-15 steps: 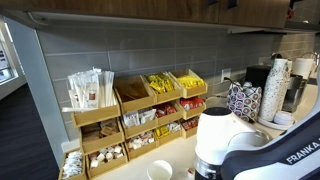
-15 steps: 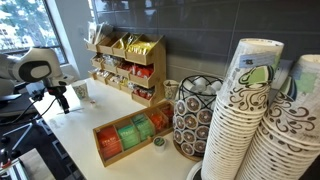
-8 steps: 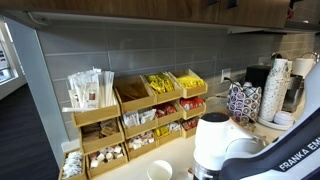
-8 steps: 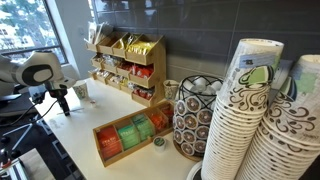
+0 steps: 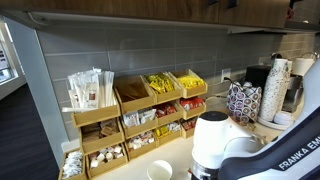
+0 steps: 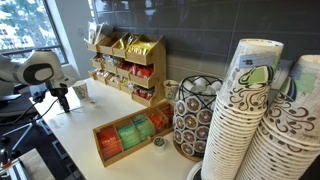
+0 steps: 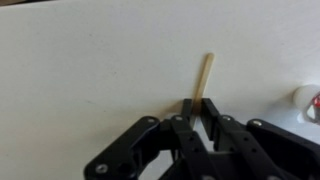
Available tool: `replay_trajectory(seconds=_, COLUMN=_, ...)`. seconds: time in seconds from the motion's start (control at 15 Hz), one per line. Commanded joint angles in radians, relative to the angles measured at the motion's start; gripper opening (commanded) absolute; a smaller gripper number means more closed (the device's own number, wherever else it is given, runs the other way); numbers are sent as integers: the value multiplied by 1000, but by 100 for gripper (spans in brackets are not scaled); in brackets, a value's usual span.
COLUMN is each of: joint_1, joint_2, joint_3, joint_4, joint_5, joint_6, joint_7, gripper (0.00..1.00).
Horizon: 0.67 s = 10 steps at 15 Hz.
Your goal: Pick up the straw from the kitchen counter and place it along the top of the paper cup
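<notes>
In the wrist view a thin tan straw (image 7: 206, 72) lies on the pale kitchen counter (image 7: 80, 60) and points away from me. My gripper (image 7: 199, 104) has its two black fingers closing on the straw's near end, one on each side. A small white creamer tub (image 7: 310, 100) shows only as a sliver at the right edge. In an exterior view the cup (image 5: 160, 171) stands upright just left of my white arm (image 5: 215, 140). In an exterior view the gripper (image 6: 62, 101) is down at the counter's far end beside the cup (image 6: 80, 91).
Wooden racks of sachets and stirrers (image 5: 140, 112) (image 6: 125, 62) stand against the tiled wall. A wooden tea box (image 6: 130, 136), a patterned wire basket (image 6: 192, 118) and tall stacks of dark-patterned cups (image 6: 245, 125) sit further along. A coffee machine (image 5: 262, 80) is at the back.
The jaws are closing in on the straw's end. The arm has shifted only slightly.
</notes>
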Motion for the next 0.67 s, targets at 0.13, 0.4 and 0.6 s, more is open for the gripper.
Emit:
replay_trajectory(seconds=0.13, joint_1=8, joint_2=-21, joint_3=-17, joint_4=-15, joint_5=-55, joint_6=4, joint_7=40, gripper=1)
replay_trajectory(seconds=0.4, joint_1=5, joint_2=-65, joint_3=-19, joint_4=-14, joint_5=-113, joint_6=-33, joint_7=56, gripper=1)
replay_trajectory(seconds=0.6, joint_1=9, joint_2=-112, joint_3=-20, joint_4=-5, joint_5=-139, joint_6=-69, joint_7=33, gripper=1)
